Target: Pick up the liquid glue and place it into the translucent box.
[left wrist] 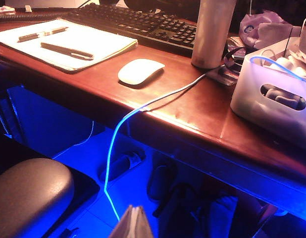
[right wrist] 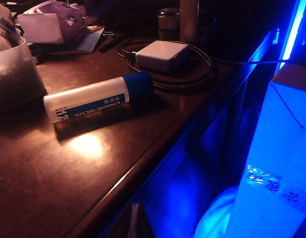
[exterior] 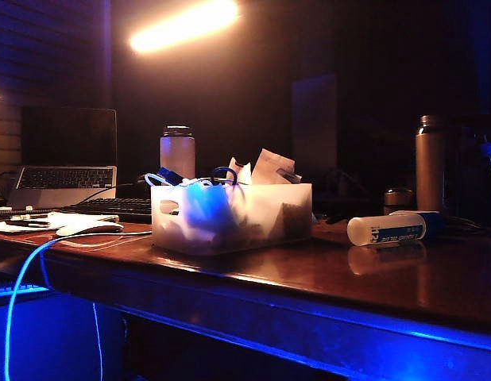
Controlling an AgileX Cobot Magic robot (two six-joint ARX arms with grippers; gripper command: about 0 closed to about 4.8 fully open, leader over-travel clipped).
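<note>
Could roll off the surface (exterior: 309, 274): liquid glue (exterior: 386, 229) lying sideways lower right, apart from translucent box (exterior: 230, 216); right pincer (right wrist: 134, 218) clenched at bottom edge, left pincer (left wrist: 132, 221) seemingly clenched too.

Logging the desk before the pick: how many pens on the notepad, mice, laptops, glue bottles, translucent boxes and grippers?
pens on the notepad: 2
mouse: 1
laptop: 1
liquid glue: 1
translucent box: 1
grippers: 2, the left gripper and the right gripper, both shut, short of the desk
Total: 8
</note>
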